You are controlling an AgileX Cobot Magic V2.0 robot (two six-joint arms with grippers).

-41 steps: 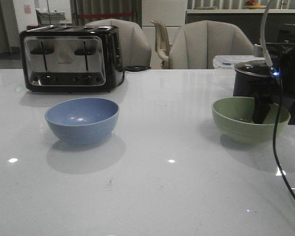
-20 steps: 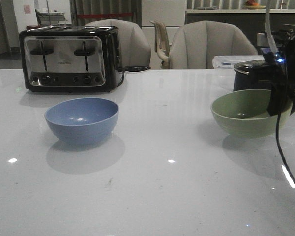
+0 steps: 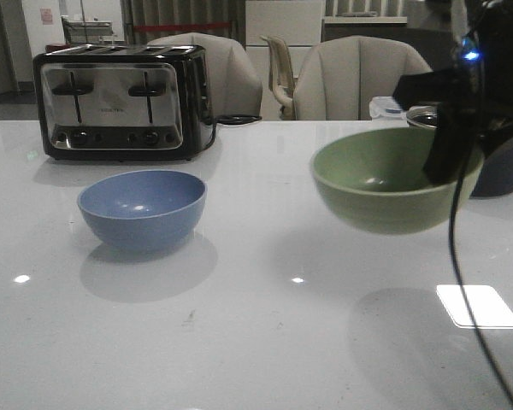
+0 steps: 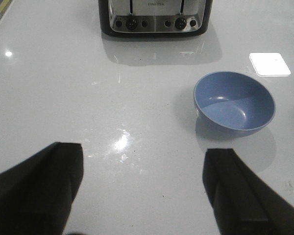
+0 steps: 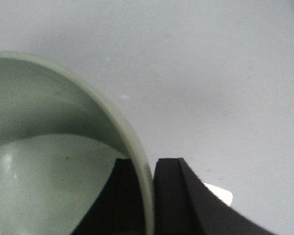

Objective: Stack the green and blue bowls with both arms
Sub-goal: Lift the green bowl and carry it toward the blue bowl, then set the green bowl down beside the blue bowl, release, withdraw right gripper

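Observation:
The pale green bowl [image 3: 385,184] hangs in the air over the right half of the table, held by its right rim. My right gripper [image 3: 449,158] is shut on that rim; in the right wrist view one finger is inside the green bowl [image 5: 54,161] and one outside, with the gripper [image 5: 149,169] pinching the wall. The blue bowl [image 3: 143,207] sits upright on the table at the left, in front of the toaster. It also shows in the left wrist view [image 4: 234,103]. My left gripper [image 4: 143,166] is open and empty above bare table, short of the blue bowl.
A black-and-steel toaster [image 3: 120,102] stands at the back left. A dark navy pot [image 3: 496,166] stands at the back right, partly behind my right arm. Chairs [image 3: 359,77] line the table's far edge. A thin cable [image 3: 462,273] hangs from my right arm.
My right gripper has lifted the green bowl off the table and carried it left and toward the camera. The blue bowl has not moved.

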